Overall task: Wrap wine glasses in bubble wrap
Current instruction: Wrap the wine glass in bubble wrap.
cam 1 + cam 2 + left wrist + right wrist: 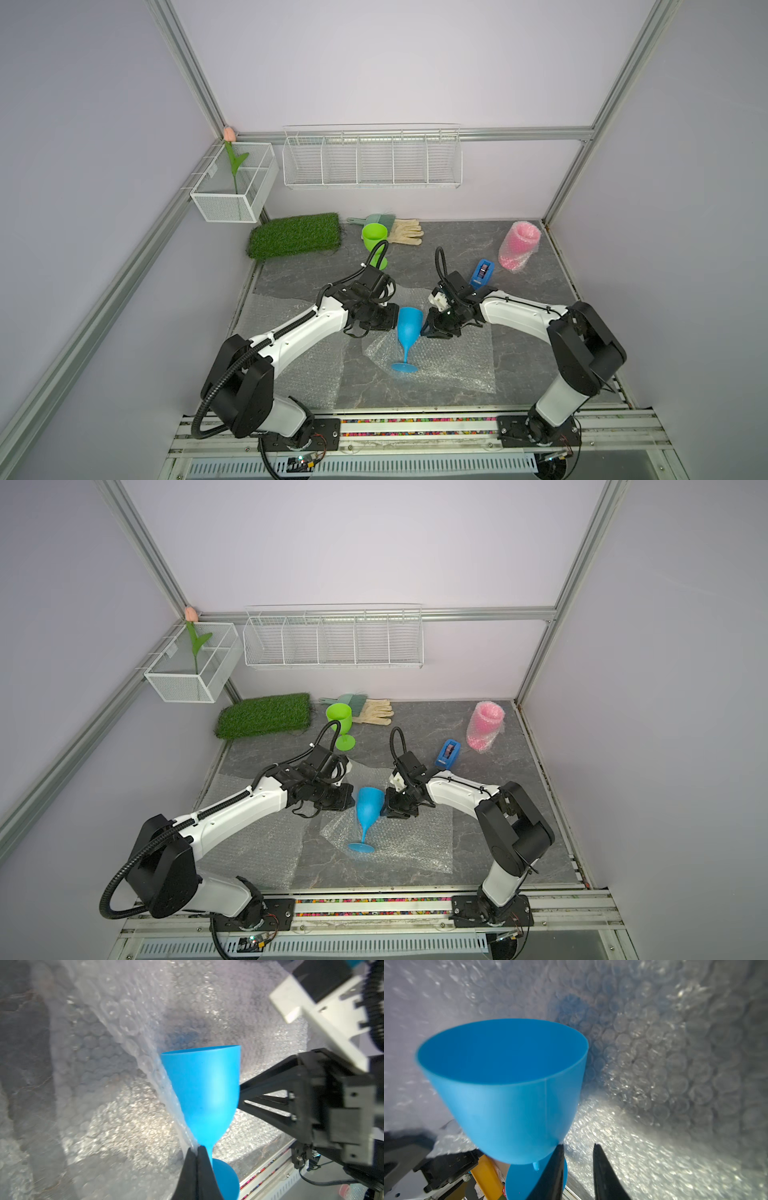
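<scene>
A sky-blue goblet [409, 328] lies on its side mid-table on a bubble wrap [449, 361] sheet, between both claws. The left claw [196, 1149] is clenched on a lifted edge of the wrap beside the stem. The right claw [577, 1146] is parted, with nothing visibly between its fingers. Farther back are a wrapped pink goblet [519, 245], a tape dispenser [482, 274] and a green goblet [374, 237] partly behind a cable.
</scene>
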`<action>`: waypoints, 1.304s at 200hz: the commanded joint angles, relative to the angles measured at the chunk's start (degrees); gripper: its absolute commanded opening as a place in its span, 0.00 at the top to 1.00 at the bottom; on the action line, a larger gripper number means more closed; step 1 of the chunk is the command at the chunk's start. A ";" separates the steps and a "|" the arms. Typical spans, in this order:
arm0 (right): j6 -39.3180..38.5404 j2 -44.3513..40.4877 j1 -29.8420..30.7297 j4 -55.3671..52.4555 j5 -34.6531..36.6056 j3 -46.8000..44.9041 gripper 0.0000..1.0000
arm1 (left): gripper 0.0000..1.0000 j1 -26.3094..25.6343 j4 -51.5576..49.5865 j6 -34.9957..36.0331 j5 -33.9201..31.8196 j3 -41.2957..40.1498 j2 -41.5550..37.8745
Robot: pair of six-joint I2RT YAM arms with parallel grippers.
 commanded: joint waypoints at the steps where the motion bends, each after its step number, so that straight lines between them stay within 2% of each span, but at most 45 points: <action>1: 1.56 0.98 -0.10 4.70 -1.46 -1.66 0.74 | 1.00 -2.11 0.40 -1.19 1.23 3.37 3.07; 48: 2.66 -1.79 -1.82 7.09 -0.71 -5.40 0.74 | 1.00 -6.95 2.99 -2.77 1.85 7.31 10.13; 81: 3.44 -8.24 -5.46 8.24 -0.45 -10.01 0.69 | 1.00 -8.52 5.80 -3.97 3.80 8.04 13.60; 103: 5.00 -11.73 -7.08 13.10 -3.39 -11.79 0.61 | 1.00 -9.15 7.27 -4.18 5.24 8.04 14.96; 122: 6.61 -11.38 -7.34 16.61 -6.75 -11.62 0.55 | 1.00 -9.43 7.70 -4.37 5.76 8.05 15.51; 144: 9.49 -9.62 -7.38 21.86 -10.02 -12.43 0.53 | 1.00 -9.43 7.74 -4.34 5.81 8.13 15.43; 173: 10.12 -7.45 -7.38 23.47 -10.96 -12.81 0.64 | 1.00 -9.52 7.64 -4.37 5.88 8.31 15.29; 201: 9.64 -7.49 -7.42 22.92 -10.03 -13.29 0.81 | 0.98 -9.51 7.49 -4.44 5.69 8.44 14.65; 220: 8.25 -7.08 -7.49 20.82 -8.83 -13.11 0.93 | 0.88 -9.49 6.84 -4.40 5.09 9.15 13.30; 243: 6.78 -6.60 -7.68 18.83 -7.47 -12.93 0.93 | 0.71 -9.50 4.95 -4.37 4.51 11.59 10.32; 261: 5.92 -6.31 -7.97 17.86 -6.92 -12.85 0.93 | 0.65 -9.51 3.70 -4.29 3.84 13.34 6.90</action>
